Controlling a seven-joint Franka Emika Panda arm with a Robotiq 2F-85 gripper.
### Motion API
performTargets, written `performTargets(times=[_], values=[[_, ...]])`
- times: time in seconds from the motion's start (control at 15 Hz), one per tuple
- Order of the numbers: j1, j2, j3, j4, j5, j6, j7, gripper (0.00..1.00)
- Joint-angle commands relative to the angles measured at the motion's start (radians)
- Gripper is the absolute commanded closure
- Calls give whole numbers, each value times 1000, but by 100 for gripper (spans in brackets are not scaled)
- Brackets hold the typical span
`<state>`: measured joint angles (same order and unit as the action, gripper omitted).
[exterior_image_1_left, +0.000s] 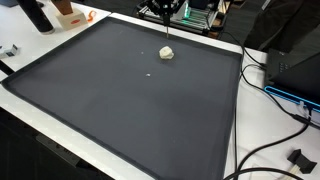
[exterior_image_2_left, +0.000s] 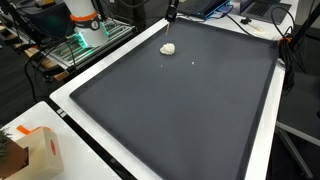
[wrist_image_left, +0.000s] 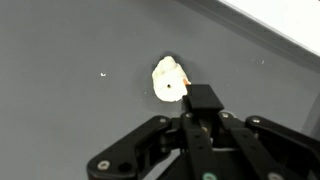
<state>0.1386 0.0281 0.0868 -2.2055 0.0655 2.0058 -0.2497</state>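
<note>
We see a small cream-white lumpy piece (wrist_image_left: 168, 82), irregular and rough-surfaced with a dark spot near its middle. It lies on a flat dark grey matte mat (wrist_image_left: 70, 50) whose surface is smooth and even (a tiny white speck (wrist_image_left: 104, 73) sits well apart from it). The black gripper (wrist_image_left: 205, 97), with its angular linkage, shows its fingertips pressed together as one squared block with a thin wooden stick between them. In the wrist view the piece lies just beside that tip. In both exterior views the piece (exterior_image_1_left: 167, 52) (exterior_image_2_left: 169, 47) rests on the mat beneath the raised gripper (exterior_image_1_left: 164, 14) (exterior_image_2_left: 172, 13), near the mat's far edge.
</note>
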Motion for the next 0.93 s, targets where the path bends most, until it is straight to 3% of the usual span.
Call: performTargets(times=[0.0, 0.33, 0.4, 0.87], values=[[-14, -7, 11, -39, 33, 58, -85, 97], [-17, 15, 12, -49, 36, 114, -166, 97], [-12, 10, 15, -30, 5, 88, -110, 87], [-15, 21, 15, -30, 7, 91, -142, 87]])
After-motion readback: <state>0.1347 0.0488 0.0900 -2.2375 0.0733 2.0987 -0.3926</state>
